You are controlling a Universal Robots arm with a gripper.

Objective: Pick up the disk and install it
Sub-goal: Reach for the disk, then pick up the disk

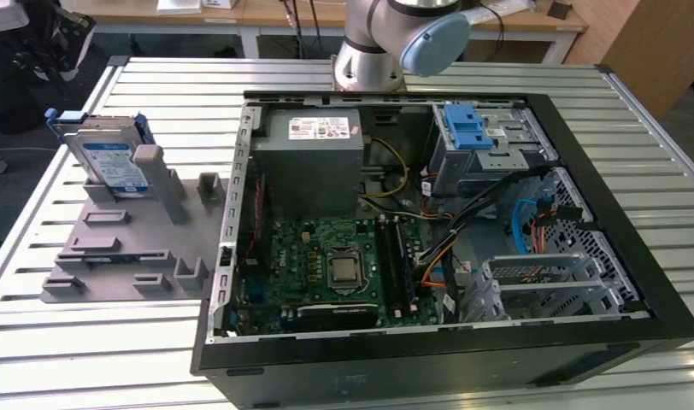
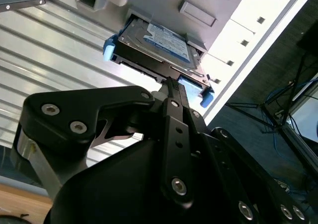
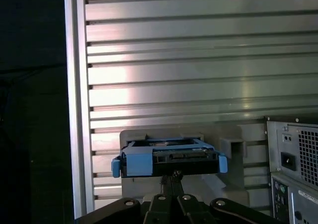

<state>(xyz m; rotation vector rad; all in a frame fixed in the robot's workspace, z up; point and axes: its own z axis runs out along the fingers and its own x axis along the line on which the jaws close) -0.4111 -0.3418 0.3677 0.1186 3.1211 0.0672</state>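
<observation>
The disk (image 1: 105, 158), a silver drive with a white-and-blue label in a blue carrier, stands tilted on edge at the back of a grey holder (image 1: 131, 248) on the exterior view's left. The disk (image 2: 159, 47) and my gripper (image 2: 170, 82) appear in both wrist views. The black fingers are shut together with nothing between them, and their tips point at the disk's connector edge (image 3: 169, 157). The gripper (image 3: 174, 176) is apart from the disk.
An open black computer case (image 1: 438, 213) lies on the slatted metal table (image 1: 97, 359), with the motherboard, power supply and a blue-latched drive bay (image 1: 473, 132) exposed. The arm's base (image 1: 381, 43) rises behind the case. The grey holder has several upright posts.
</observation>
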